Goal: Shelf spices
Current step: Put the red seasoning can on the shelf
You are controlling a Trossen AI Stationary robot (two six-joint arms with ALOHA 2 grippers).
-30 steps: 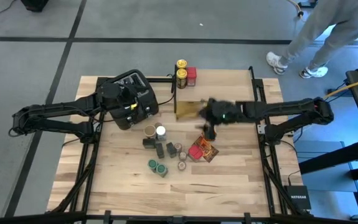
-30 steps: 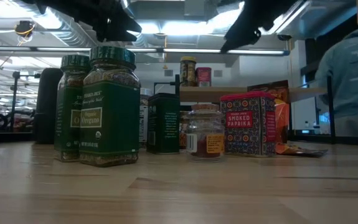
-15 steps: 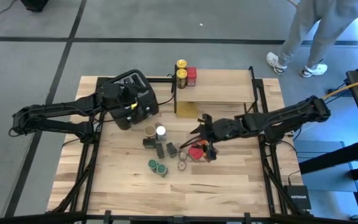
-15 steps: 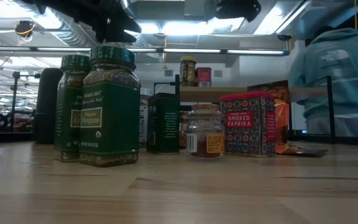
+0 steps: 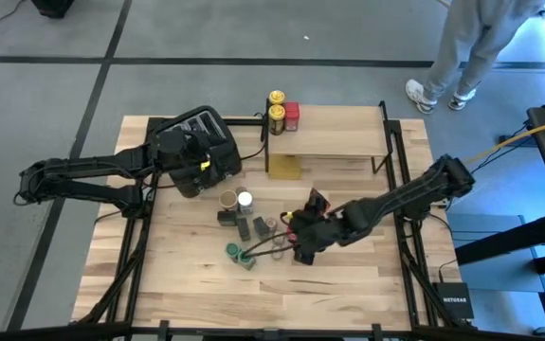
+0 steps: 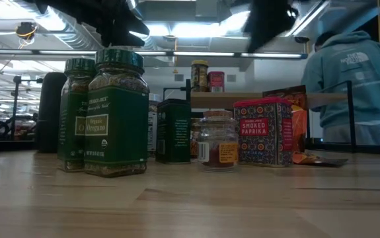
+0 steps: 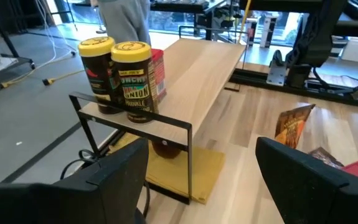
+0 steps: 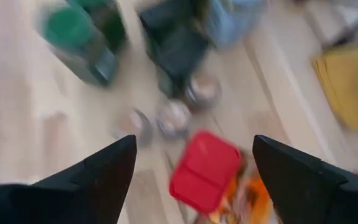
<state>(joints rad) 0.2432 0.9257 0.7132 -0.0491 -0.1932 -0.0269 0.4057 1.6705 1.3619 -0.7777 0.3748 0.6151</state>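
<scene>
A: Where is the right gripper?

B: It hangs above the group of spices in the middle of the tabletop. Its fingers are spread apart and nothing is between them. Directly under it stands the red paprika tin, with the orange foil packets just beside it.

A: And the other jars?

B: Ahead of the gripper stand three small round jars, then the dark tins and the green-lidded jars.

A: What about the left gripper?

B: It waits over the black bag, fingers released and empty. In front of it is the shelf. On the shelf end nearest to this gripper stand two yellow-lidded jars, with a red tin touching them from behind.

A: Anyone near?

B: A person stands on the floor beyond the tabletop.
</scene>
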